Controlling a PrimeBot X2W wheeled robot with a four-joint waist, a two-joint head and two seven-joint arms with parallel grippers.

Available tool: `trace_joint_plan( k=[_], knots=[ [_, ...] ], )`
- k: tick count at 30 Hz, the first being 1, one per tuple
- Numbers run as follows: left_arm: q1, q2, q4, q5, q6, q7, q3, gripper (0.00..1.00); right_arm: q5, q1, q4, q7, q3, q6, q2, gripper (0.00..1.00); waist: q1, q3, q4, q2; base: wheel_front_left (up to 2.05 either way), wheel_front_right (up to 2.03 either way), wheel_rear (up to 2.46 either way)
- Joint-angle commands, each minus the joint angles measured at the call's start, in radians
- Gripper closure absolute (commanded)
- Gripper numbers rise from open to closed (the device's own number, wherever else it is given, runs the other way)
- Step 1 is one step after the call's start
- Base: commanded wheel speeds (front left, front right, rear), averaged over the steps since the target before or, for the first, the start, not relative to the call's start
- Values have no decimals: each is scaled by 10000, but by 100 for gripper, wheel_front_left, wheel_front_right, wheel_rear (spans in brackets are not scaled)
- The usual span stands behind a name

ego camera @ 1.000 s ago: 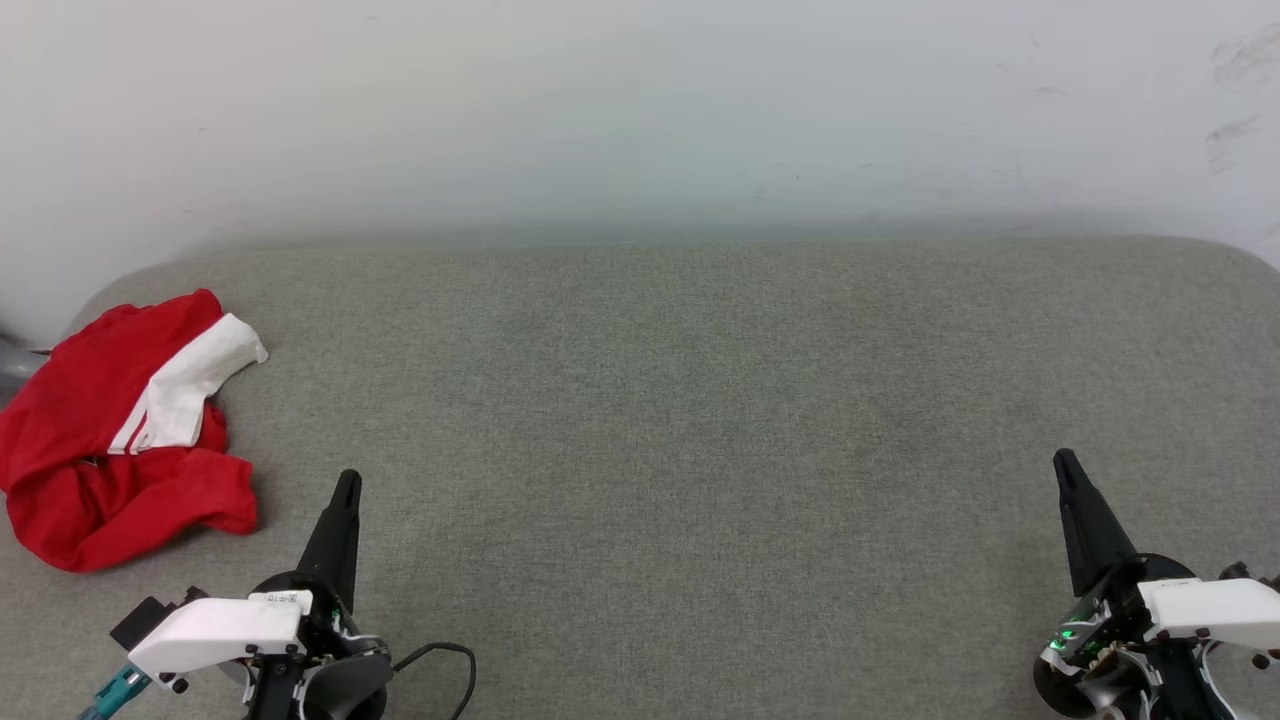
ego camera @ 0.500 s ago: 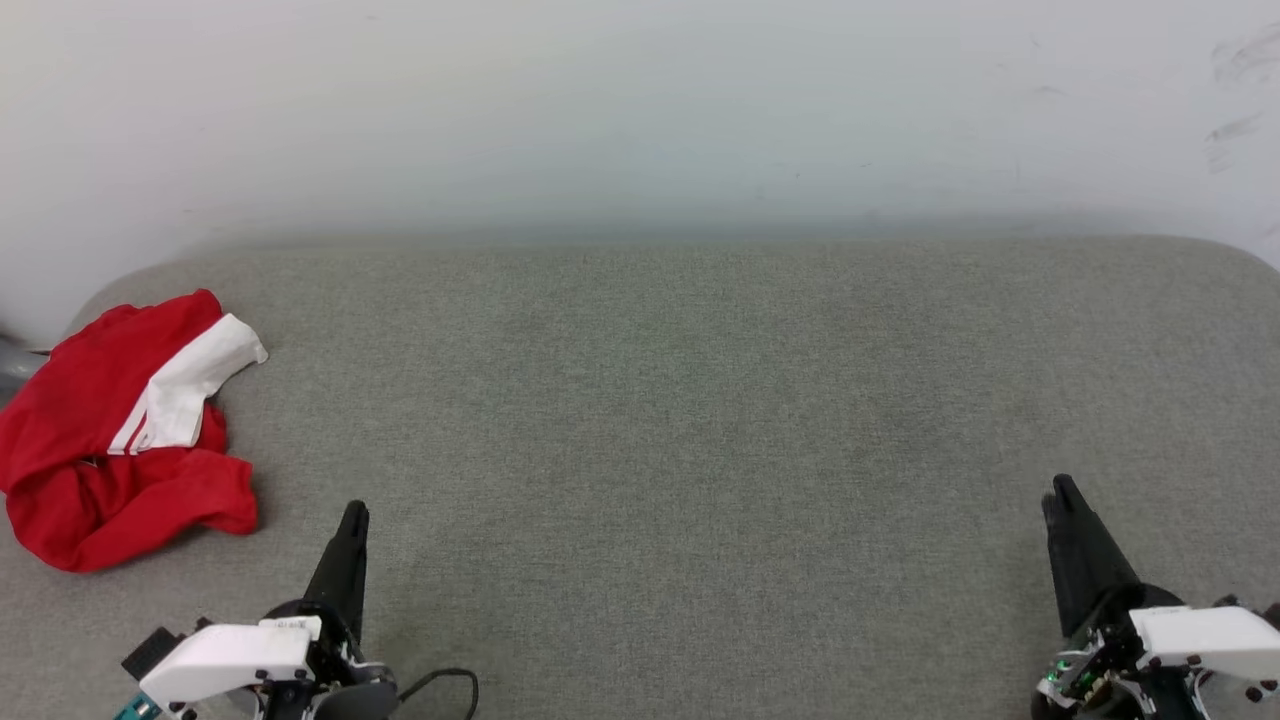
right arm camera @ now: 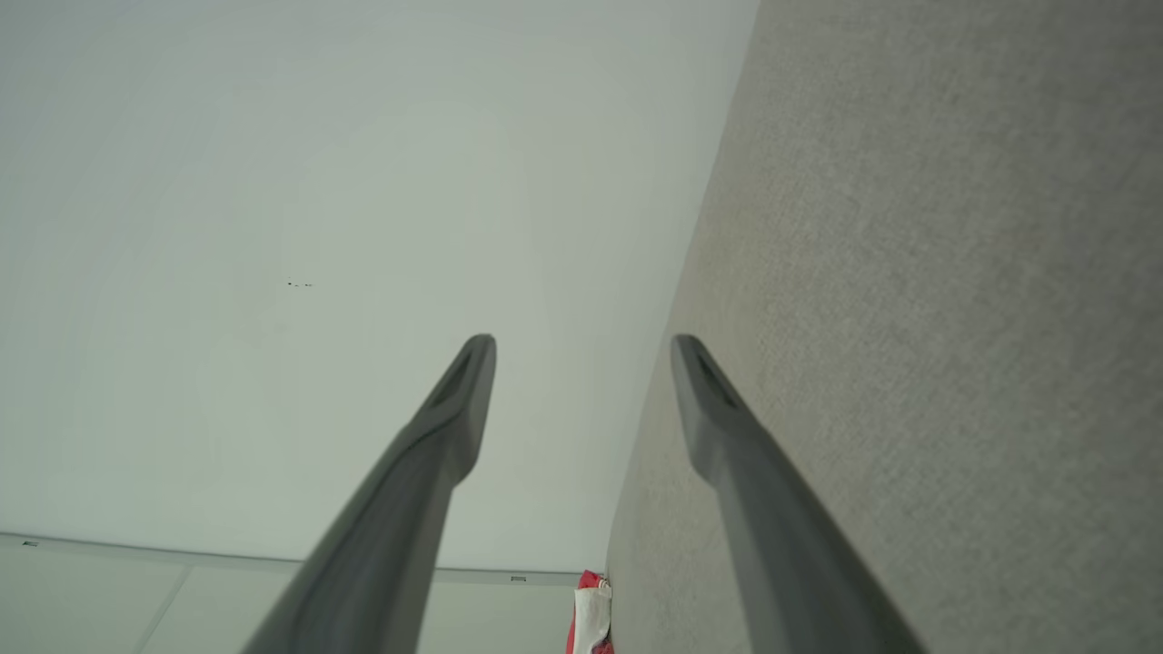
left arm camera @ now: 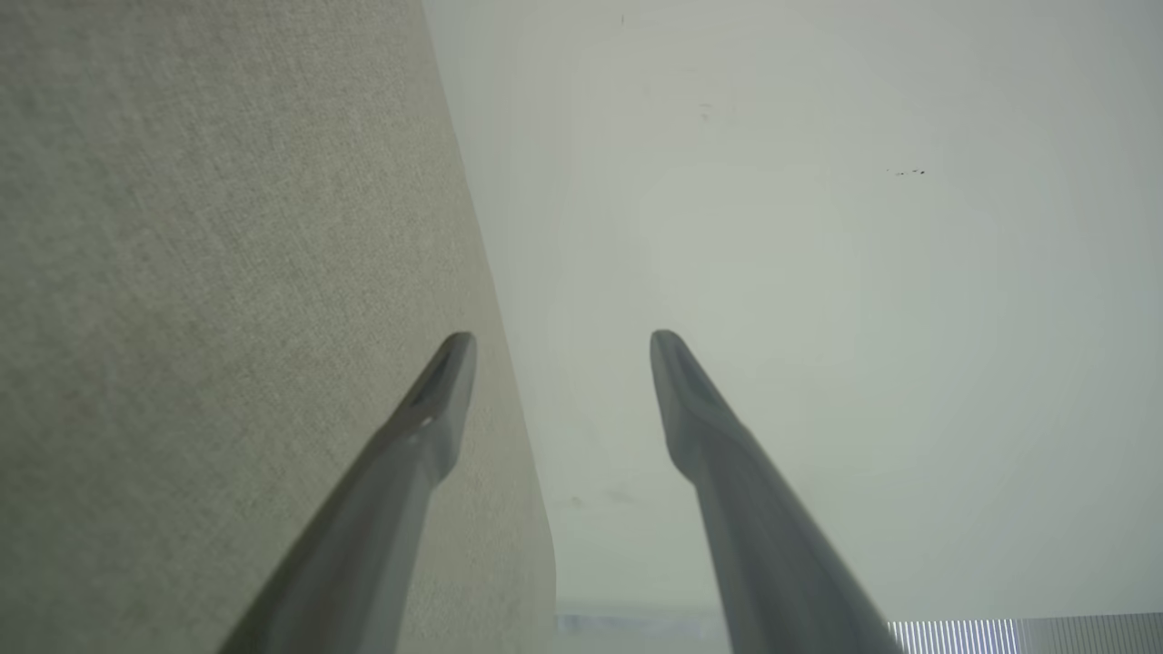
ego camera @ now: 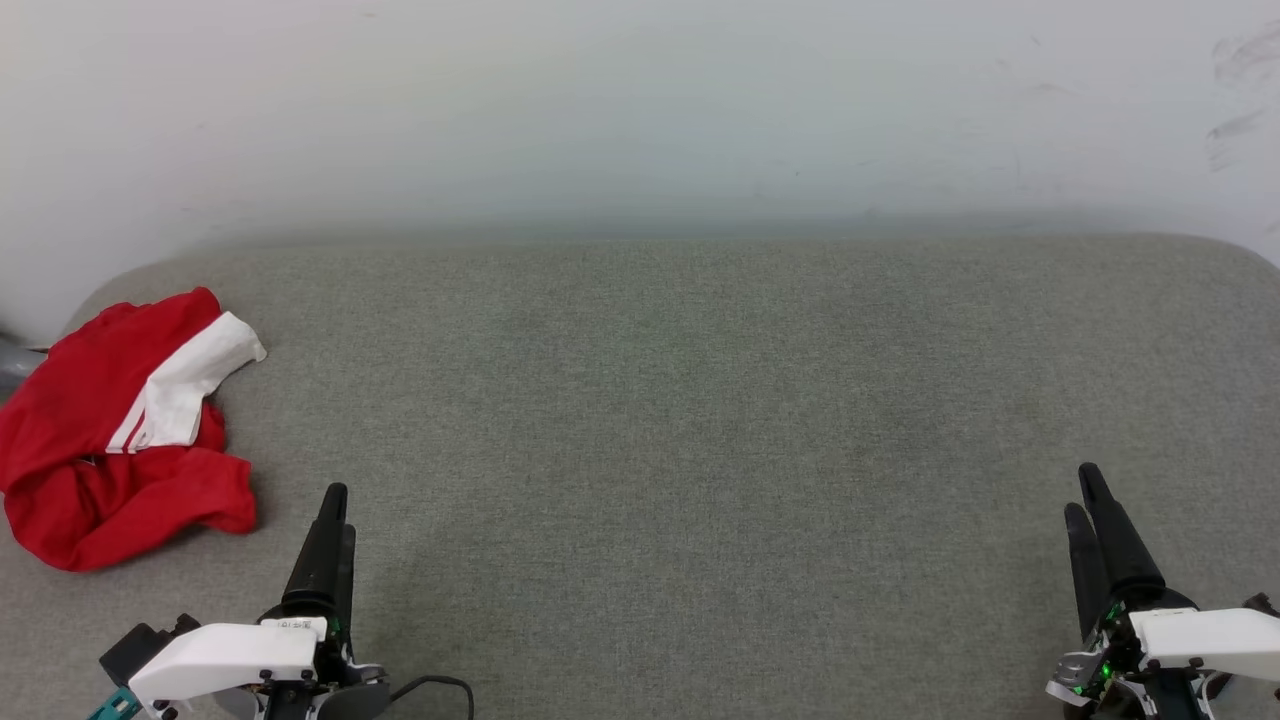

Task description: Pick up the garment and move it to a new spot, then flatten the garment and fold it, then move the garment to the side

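Garment (ego camera: 110,440) held by neither gripper. Left gripper (ego camera: 338,505): fingers spread, empty, over the pad's (ego camera: 650,420) near edge. Right gripper (ego camera: 1080,488): also spread, empty, by the near right corner. Out from the left one, near but apart: garment in a crumpled heap at the pad's left edge, white sleeve (ego camera: 190,385) on top. Judged light, limp, not fragile; will sag and trail when lifted. Likely hold: a raised red fold on the heap's near side.

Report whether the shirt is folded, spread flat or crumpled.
Crumpled: the shirt lies in a rumpled heap at the left end of the grey surface, one white sleeve draped over it.
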Motion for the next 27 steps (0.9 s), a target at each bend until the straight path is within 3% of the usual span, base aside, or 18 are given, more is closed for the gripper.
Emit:
trace_joint_plan(
  k=[1, 27],
  knots=[
    [-177, 18, -266, 322, 34, -108, 62, 0, -336, -64, -301, -95, -50, 2, -9, 0, 0, 4, 1, 0, 0, 0, 0],
    [47, 26, -1807, 5710, 1612, -1133, -785, 0, -6181, 346, -2150, -1126, 348, 1, -7, 0, 0, 41, 53, 0, 0, 0, 0]
  ],
)
